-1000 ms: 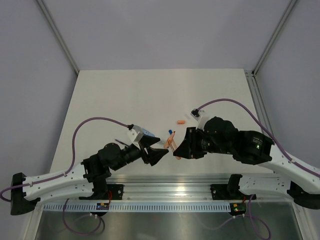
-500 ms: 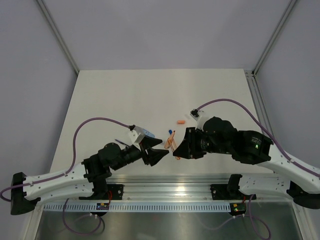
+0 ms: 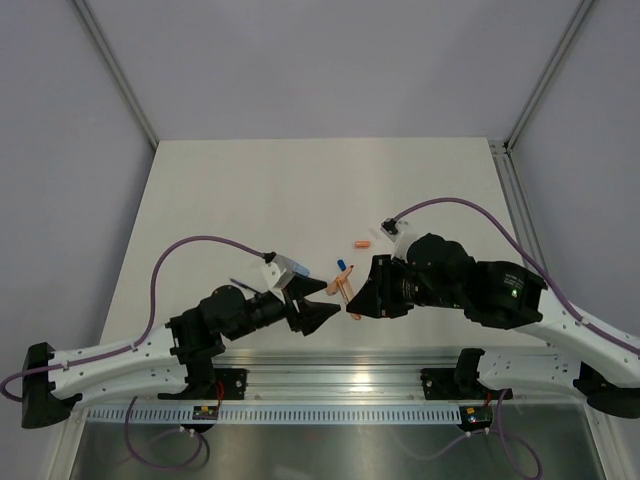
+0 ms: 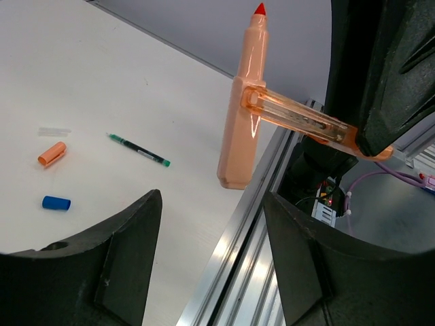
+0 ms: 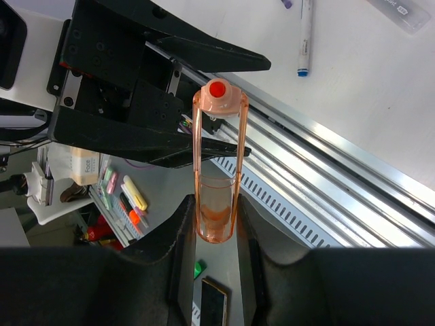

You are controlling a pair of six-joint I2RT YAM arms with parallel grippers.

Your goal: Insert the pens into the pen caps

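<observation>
Clear orange pen with a red tip (image 5: 217, 163) is pinched between the two black fingers of the right hand (image 3: 352, 296). It sits low in the middle of the right wrist view, with the barrel reaching up the frame to the red tip. From overhead it is in the lower middle of the frame, held clear of the white counter (image 3: 250, 190), between the two hands.

In the left wrist view the pen fills the upper middle. A peach-orange body stands upright with the red tip at the top edge. A clear orange part crosses it and runs off to the right into the dark fingers of the right hand.

The left hand (image 4: 212, 204) is spread wide. Its two black fingers show at the lower left and lower right of its own view with nothing between them, and the lower end of the pen hangs just above the gap. From overhead the two hands point at each other and are close; whether they touch I cannot tell.

At the left of the left wrist view, small things lie apart on the counter:
- a short orange cap (image 4: 52, 153)
- a short blue cap (image 4: 56, 202) below it
- a faint clear cap (image 4: 54, 131) above it
- a thin dark pen with green ends (image 4: 139, 150) to their right

At the top of the right wrist view, right of centre, a white pen with a blue end (image 5: 304, 34) lies on the counter.
</observation>
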